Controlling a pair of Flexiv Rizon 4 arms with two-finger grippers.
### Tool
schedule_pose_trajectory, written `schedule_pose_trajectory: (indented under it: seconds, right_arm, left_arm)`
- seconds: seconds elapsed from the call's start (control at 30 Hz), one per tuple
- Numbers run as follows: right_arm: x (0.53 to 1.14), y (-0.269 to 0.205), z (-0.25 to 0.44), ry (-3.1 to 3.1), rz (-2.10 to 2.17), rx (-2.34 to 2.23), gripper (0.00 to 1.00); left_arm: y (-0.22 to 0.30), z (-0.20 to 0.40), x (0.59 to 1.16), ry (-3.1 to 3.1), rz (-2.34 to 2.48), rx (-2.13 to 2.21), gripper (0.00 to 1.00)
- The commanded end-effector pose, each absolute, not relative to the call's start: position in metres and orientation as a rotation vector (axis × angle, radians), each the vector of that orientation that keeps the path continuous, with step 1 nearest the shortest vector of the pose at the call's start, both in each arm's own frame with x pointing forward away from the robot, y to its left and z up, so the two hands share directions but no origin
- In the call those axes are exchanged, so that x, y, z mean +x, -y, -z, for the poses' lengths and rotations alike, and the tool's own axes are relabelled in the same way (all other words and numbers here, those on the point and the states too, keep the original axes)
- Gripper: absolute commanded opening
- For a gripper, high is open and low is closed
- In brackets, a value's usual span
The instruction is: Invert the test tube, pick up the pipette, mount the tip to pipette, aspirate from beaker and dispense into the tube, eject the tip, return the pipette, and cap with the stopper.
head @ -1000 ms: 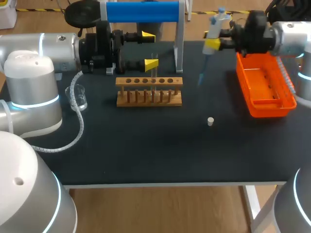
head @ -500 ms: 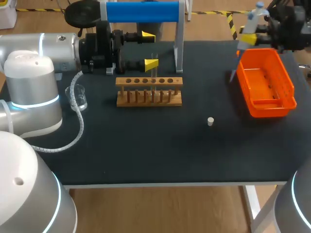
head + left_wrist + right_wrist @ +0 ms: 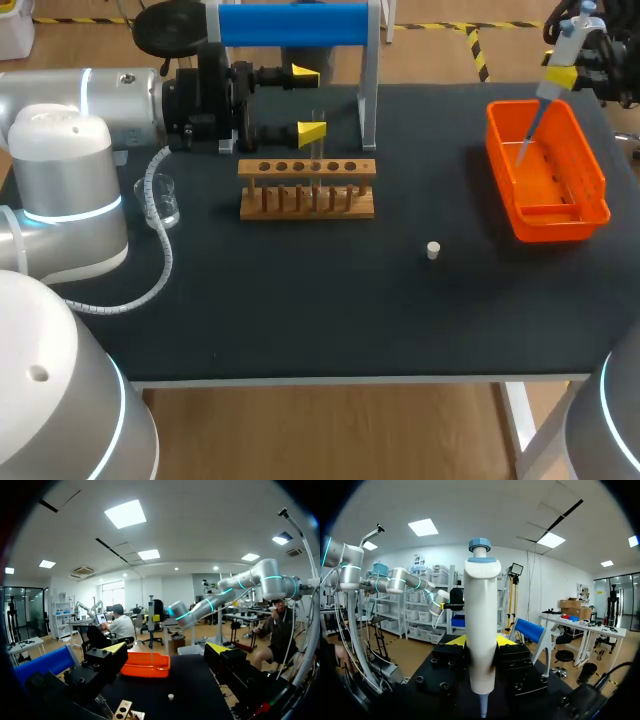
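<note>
Clamping the jaws of the right gripper (image 3: 563,78) on the pipette (image 3: 568,42) from two sides, at its white barrel, with the plunger end up and the tip (image 3: 528,140) pointing down over the far end of the orange tray (image 3: 560,228). Holding the left gripper (image 3: 308,101) with jaws wide apart and nothing between them, on the far side of the wooden rack (image 3: 307,190), with the test tube (image 3: 319,114) standing upright in the rack just beside it. Leaving the beaker (image 3: 162,200) to the left of the rack and the stopper (image 3: 433,250) lying alone on the dark table (image 3: 300,300), between rack and tray.

Judging from the tip above the tray: working on the ejection, with the pipette's return and the capping not yet done. Not managing to tell whether the tube has liquid in it.

Doing this step well:
- Bringing the tip down inside the tray's walls before releasing it, so that it is dropping only a short way and not bouncing out.
- Staying centred between the long walls, clear of the rim.
- Gripping firmly enough that pressing the ejector is not sliding the barrel through the grip.
- Checking that the tip is actually lying in the tray before lifting away.
</note>
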State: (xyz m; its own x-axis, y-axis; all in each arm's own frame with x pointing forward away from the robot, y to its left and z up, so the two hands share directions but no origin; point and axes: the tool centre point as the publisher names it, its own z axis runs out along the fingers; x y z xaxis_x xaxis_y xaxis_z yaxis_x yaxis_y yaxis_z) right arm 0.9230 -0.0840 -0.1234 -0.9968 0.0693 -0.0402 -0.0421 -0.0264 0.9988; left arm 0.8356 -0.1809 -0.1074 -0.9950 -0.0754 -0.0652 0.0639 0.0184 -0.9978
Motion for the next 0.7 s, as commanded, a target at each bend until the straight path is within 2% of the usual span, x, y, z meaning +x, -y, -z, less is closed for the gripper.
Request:
schedule_pose_trajectory:
  seconds: [0.03,0.7]
  right_arm:
    - [0.9210,0.0834,0.1221,-2.147,-2.186,0.035,0.00]
    - [0.9223,0.0795,0.1190,-2.163,-2.176,0.038,0.00]
  left_arm:
    - [0.1814,0.1079,0.8354,-2.164,2.134,-0.013,1.00]
    - [0.1814,0.1079,0.8354,-2.164,2.134,-0.013,1.00]
